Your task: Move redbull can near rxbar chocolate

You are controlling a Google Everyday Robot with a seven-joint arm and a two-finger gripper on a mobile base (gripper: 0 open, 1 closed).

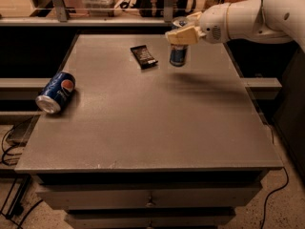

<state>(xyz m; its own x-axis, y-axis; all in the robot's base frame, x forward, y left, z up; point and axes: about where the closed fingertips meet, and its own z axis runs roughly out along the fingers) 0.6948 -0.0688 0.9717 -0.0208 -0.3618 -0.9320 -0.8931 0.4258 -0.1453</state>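
Tabletop: we see a big gray tabletop (157, 123) that carries all the things.
Arm: our one white arm (248, 15) reaches in from the side away from the Pepsi can, over the far part of the tabletop.
Pepsi can: this fat blue Pepsi can (56, 91) lies on its side by one edge, well apart from the rest. We leave it alone.
Gripper: our gripper (182, 35) reaches the redbull can (177, 56) from the side and pinches its upper part.
Redbull can: it hangs straight up and down in the gripper. It is slim, blue and silver. Its bottom is clear of the tabletop.
Rxbar chocolate: the rxbar chocolate (143, 56) is a small flat dark bar. It lies near the redbull can, on the Pepsi can's side, not touching.
Next move: we think the redbull can only needs setting down here, then we let go.
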